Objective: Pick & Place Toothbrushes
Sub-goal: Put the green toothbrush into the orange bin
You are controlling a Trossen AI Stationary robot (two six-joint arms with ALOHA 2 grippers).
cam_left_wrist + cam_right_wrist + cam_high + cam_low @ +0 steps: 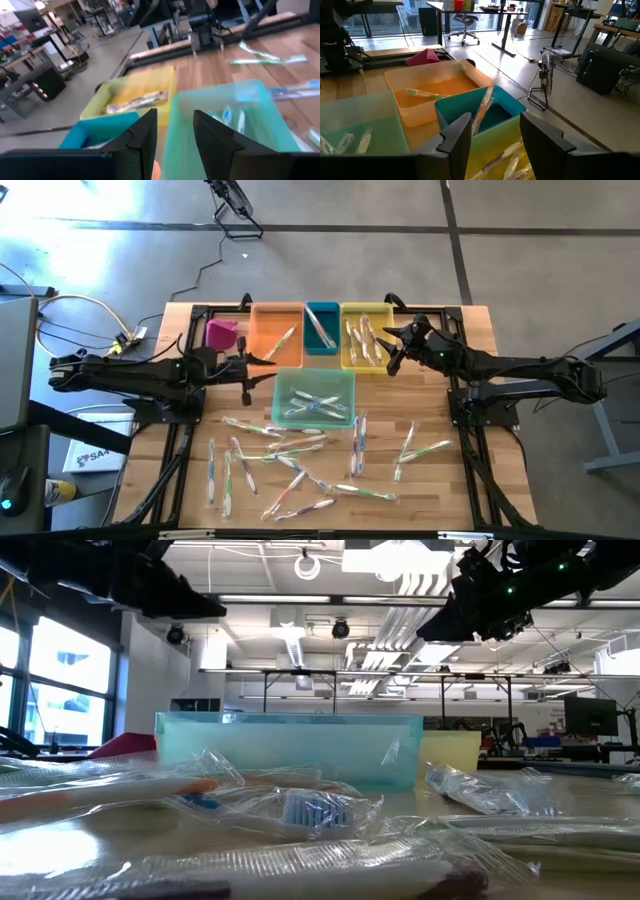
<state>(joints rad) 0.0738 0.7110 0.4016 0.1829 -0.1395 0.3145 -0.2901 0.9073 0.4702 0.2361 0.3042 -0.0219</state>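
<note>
The left pincer (262,361) is held spread and empty above the orange bin (276,332); the right pincer (392,348), likewise spread, is held over the yellow bin (366,336). Toothbrushes (300,470) are scattered on the desk (430,480) in front of the bins, some inside the bins.

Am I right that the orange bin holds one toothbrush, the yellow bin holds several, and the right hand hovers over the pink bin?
Not quite: the right hand hovers at the yellow bin, not the pink bin, which sits at the far left of the row. The high view shows it. The rest stands: the orange bin holds one toothbrush, and the yellow one several.
</note>
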